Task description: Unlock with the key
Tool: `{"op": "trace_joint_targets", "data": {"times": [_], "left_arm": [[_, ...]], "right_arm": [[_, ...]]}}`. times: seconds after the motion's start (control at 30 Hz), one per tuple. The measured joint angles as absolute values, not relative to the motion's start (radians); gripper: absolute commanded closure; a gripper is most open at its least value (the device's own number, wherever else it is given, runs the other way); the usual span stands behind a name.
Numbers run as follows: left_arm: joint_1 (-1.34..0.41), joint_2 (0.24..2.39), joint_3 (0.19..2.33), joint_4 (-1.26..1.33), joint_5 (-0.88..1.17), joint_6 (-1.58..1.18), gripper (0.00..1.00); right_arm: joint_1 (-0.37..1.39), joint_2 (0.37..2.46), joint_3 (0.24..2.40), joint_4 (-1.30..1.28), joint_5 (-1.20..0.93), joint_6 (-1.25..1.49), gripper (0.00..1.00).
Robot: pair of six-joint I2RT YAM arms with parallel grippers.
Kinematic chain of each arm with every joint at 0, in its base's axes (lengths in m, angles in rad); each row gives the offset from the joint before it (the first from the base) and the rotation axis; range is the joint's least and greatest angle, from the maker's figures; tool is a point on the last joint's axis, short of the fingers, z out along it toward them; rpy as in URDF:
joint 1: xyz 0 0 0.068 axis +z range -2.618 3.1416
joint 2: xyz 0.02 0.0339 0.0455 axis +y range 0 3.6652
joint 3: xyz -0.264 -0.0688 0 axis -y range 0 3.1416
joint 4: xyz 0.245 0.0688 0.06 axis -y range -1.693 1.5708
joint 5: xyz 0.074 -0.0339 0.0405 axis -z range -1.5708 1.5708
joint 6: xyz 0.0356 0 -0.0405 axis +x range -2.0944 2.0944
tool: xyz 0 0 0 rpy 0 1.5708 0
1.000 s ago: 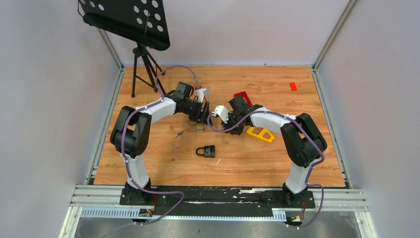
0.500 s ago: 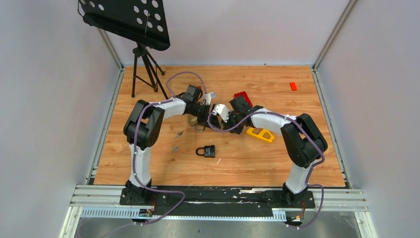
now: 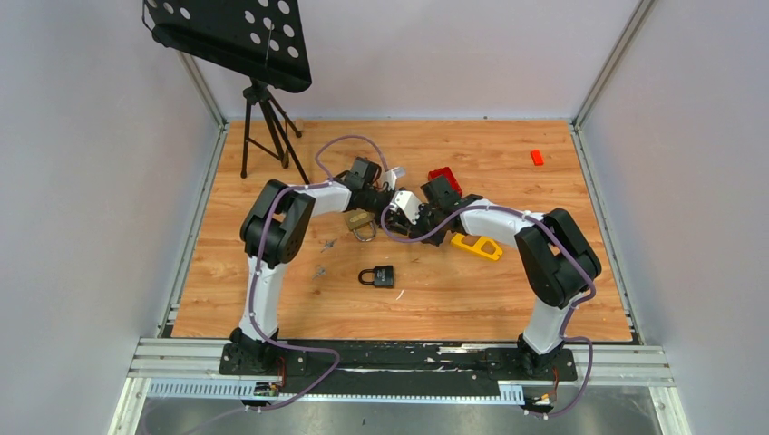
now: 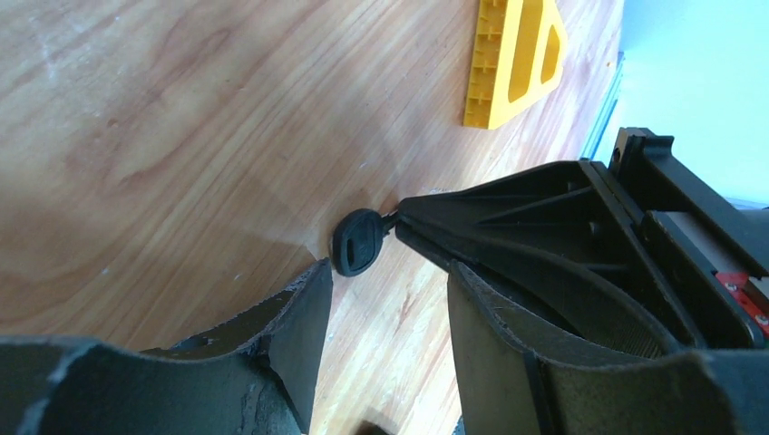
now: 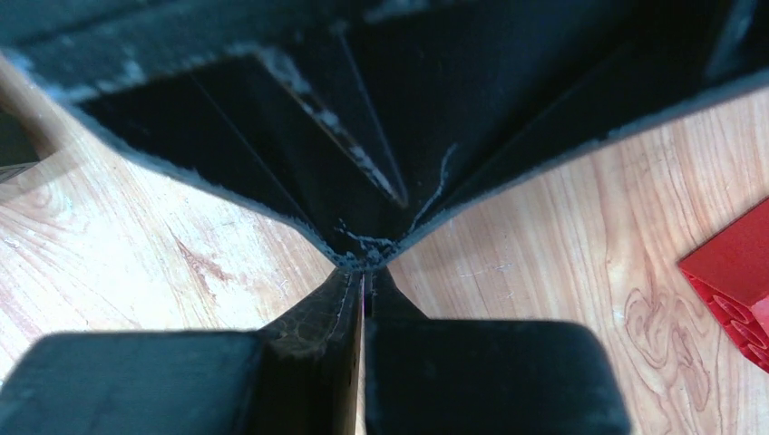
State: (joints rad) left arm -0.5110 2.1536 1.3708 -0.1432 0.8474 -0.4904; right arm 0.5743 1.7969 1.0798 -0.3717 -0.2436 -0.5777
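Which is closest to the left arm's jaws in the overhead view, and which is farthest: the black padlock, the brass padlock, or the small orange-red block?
1. brass padlock, right beside them.
2. black padlock, mid-table, nearer the arm bases.
3. small orange-red block, far right corner.

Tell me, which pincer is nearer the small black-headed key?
Right. The right pincer pinches the small black-headed key in its tips; the left pincer stands open close beside the key's head.
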Motion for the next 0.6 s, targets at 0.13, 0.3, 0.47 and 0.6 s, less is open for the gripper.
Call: {"op": "trace_joint_targets", "data": {"times": [0.13, 0.3, 0.47, 0.6], "left_arm": [[-0.519, 2.170, 1.368, -0.094, 0.873, -0.542, 0.42], [-0.519, 2.186, 1.356, -0.032, 0.899, -0.602, 0.42], [-0.516, 2.195, 1.332, 0.047, 0.924, -0.664, 0.43], [-0.514, 2.199, 1.312, 0.107, 0.936, -0.710, 0.43]], "right_arm": [[0.574, 1.797, 1.080, -0.373, -0.240, -0.577, 1.00], [0.573, 1.794, 1.080, -0.378, -0.231, -0.577, 1.00], [0.572, 1.793, 1.080, -0.385, -0.225, -0.570, 1.00], [0.572, 1.792, 1.080, -0.391, -0.218, -0.567, 1.00]]}}
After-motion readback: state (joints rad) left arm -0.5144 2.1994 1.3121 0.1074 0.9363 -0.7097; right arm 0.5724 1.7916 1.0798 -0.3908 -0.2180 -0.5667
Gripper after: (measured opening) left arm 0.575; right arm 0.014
